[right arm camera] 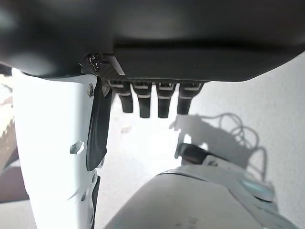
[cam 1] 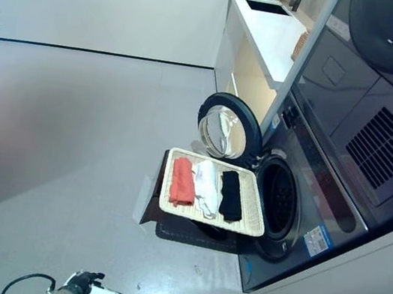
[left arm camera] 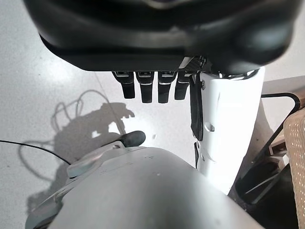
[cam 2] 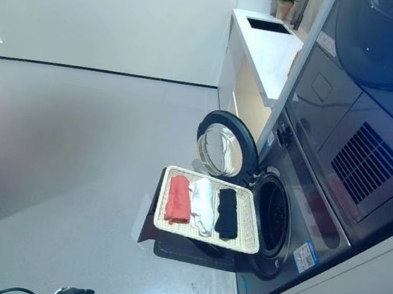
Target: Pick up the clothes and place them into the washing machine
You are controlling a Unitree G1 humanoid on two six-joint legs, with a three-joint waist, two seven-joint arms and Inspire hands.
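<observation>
Across the wicker tray [cam 1: 253, 203] beside the open washing machine [cam 1: 301, 203] lie red, white and black clothes [cam 1: 207, 188]; left hand [left arm camera: 150, 86] and right hand [right arm camera: 152, 98], relaxed and empty, risk tipping the tray when reaching.

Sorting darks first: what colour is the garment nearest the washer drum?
Black garment, clearest in the left eye view.

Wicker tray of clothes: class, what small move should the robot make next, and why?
Probably step closer and reach a hand toward the wicker tray. Both the left hand and right hand hang open and empty, far from the red, white and black clothes, while the washing machine door already stands open.
</observation>
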